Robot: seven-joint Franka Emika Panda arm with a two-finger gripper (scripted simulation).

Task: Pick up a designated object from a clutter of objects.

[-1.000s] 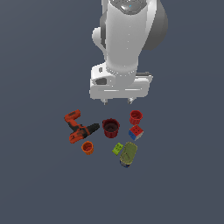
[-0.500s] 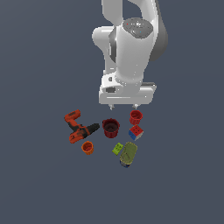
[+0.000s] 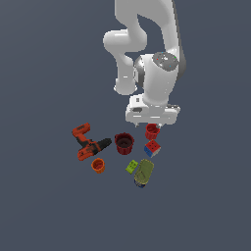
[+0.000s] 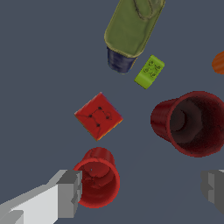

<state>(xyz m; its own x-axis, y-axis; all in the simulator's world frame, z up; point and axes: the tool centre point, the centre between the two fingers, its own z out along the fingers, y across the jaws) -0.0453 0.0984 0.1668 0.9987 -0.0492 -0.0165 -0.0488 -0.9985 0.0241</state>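
Gripper [image 4: 142,190]: jaws wide apart, holding nothing; one finger [image 4: 70,193] just beside red cup.
Red cup [image 3: 152,131]: centre-right of exterior view, upright, directly under the gripper [image 3: 153,122].
Cube [image 3: 152,148]: just below red cup.
Maroon cup [image 3: 124,142]: left of red cup.
Drill [image 3: 88,143]: further left.
Can [image 3: 143,172]: lying below cube.
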